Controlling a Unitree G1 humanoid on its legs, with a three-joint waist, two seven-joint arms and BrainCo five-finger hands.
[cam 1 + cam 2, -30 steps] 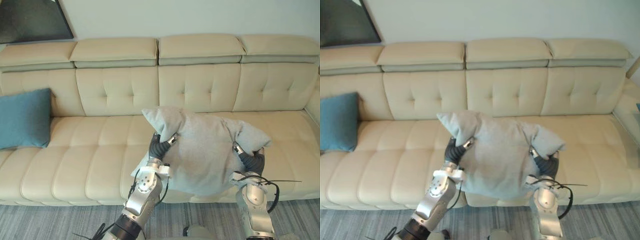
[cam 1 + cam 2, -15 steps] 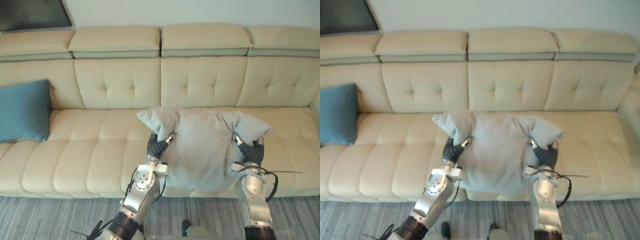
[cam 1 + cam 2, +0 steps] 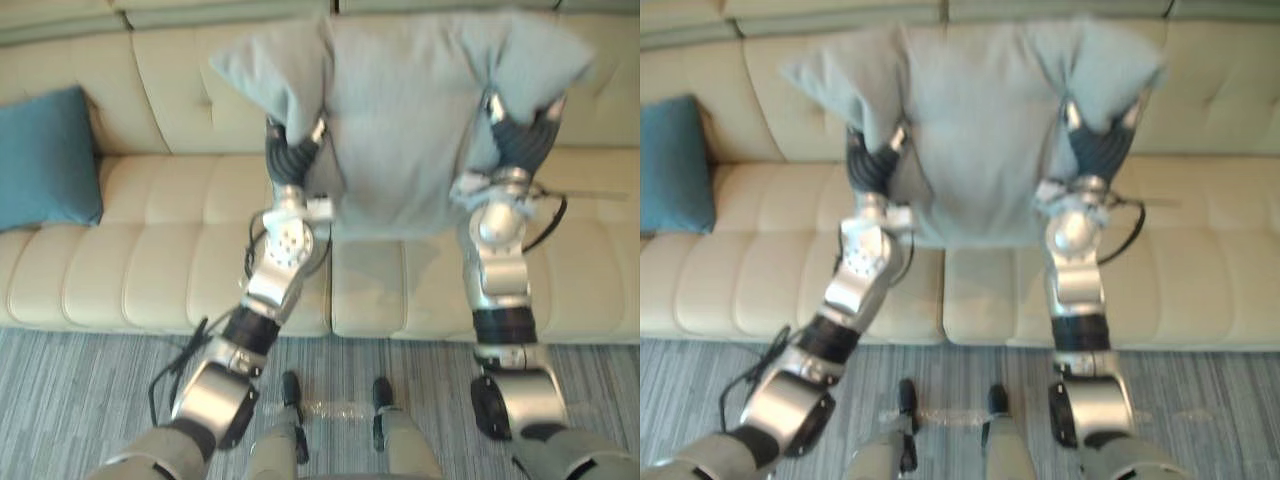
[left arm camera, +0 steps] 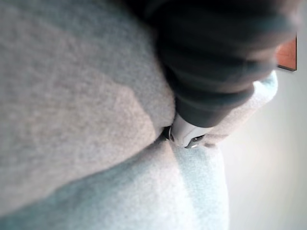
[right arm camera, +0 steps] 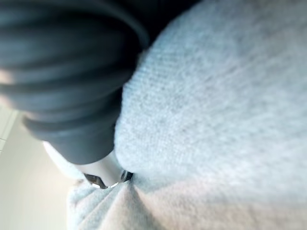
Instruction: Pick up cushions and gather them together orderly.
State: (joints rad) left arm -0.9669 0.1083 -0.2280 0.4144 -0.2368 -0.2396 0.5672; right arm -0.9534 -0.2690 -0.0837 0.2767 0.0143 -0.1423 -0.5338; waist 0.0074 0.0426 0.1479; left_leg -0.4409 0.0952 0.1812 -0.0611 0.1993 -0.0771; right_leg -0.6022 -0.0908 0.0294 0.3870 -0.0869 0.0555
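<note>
Left hand (image 3: 288,155) and right hand (image 3: 522,140) are pinching the top corners of the light grey cushion (image 3: 400,110) hanging between them.

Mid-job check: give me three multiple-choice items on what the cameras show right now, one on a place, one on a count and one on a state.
1. Where on the cream tufted sofa is the teal-blue square fabric cushion?
A) middle seat
B) left end, against the backrest
C) right end

2. How many cushions are in view?
A) one
B) four
C) two

3. The light grey fabric cushion is
A) held up by the left hand and the right hand
B) lying flat on the seat
C) leaning on the teal-blue cushion

Answers:
1 B: it stands at the head views' left edge, against the backrest.
2 C: the teal-blue one and the grey one.
3 A: each hand has one of its upper corners, and its lower edge hangs free.
</note>
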